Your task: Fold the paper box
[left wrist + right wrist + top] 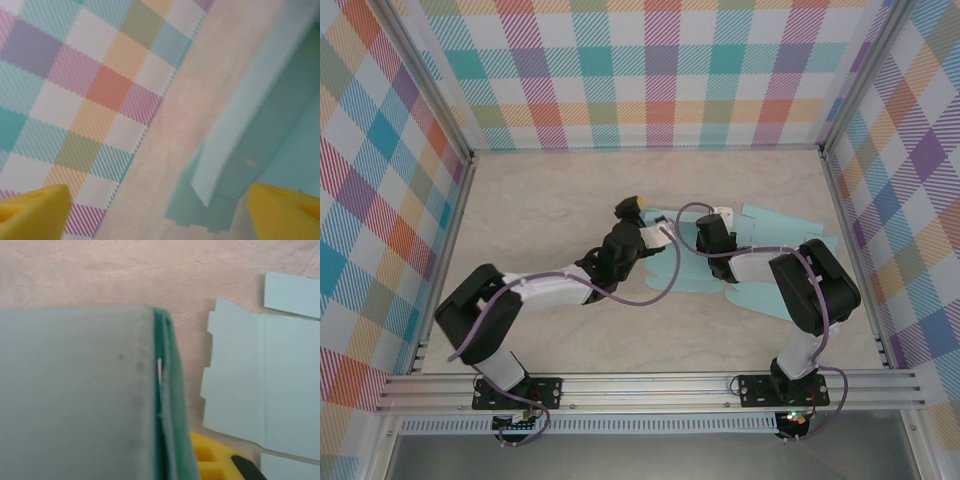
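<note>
The paper box [765, 292] is a pale blue cut sheet lying partly flat on the table, right of centre. My left gripper [640, 218] hovers at the sheet's left end. In the left wrist view it [160, 220] stands open, its yellow fingertips [32, 210] wide apart, and a raised flap of the paper box [235, 115] lies ahead between them. My right gripper [712, 222] is at the sheet's middle. In the right wrist view it [172, 460] is shut on a stood-up, doubled wall of the paper box [75, 390]. One yellow finger [215, 460] shows beside the wall.
Plaid walls [660, 70] close the table on three sides, and one of them [75, 100] lies close behind the left gripper. A metal rail [650, 385] runs along the near edge. Flat flaps of the sheet [240, 390] spread to the right of the held wall.
</note>
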You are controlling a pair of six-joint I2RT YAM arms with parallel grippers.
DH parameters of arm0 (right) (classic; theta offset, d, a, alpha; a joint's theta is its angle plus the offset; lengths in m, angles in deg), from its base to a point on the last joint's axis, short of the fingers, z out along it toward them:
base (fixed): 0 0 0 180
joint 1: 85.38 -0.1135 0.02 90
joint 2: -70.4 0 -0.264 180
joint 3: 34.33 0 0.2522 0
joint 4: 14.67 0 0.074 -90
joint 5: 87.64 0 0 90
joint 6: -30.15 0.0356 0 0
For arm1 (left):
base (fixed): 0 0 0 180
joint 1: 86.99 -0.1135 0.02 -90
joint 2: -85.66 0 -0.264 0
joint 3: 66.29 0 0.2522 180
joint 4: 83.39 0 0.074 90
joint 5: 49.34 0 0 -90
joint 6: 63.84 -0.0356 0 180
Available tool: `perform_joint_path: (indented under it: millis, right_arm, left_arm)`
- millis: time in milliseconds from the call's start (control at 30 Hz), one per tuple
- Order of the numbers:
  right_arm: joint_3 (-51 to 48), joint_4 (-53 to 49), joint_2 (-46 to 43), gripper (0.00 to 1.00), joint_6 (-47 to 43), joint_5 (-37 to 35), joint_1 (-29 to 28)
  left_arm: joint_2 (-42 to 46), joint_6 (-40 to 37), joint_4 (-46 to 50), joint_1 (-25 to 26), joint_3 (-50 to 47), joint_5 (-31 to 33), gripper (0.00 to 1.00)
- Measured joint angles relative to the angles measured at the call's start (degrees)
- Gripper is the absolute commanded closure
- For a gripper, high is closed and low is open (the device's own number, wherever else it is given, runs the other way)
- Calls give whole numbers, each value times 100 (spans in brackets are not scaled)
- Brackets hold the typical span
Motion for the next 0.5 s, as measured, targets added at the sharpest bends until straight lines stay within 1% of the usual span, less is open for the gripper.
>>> perform_joint_path:
  millis: [100,133,200,267,333,400,467,500]
  right_arm:
    - [-136,81,-116,100,0,201,0]
    - [-181,63,-186,100,2,269,-4]
    - [-232,-7,-317,100,4,374,-4]
    - [-240,-98,-468,100,0,505,-4]
    - [-240,-173,-634,100,0,688,-2]
    - [-240,-223,-796,100,-7,949,-4]
    - [-238,-293,-916,100,-22,1244,-4]
    - [-232,-337,-951,100,-22,1370,-4]
  left_arm:
    - [610,796,26,-74,-140,380,0]
    - [846,1176,98,-109,-199,531,0]
    - [1340,2076,457,-249,-275,798,0]
    - [1934,3296,994,-599,-343,914,0]
    - [2492,4441,1482,-1040,-452,857,0]
    - [2970,5388,1825,-1456,-597,636,0]
    - [3311,6194,2151,-1716,-726,319,0]
    - [3399,6463,2282,-1746,-763,157,0]
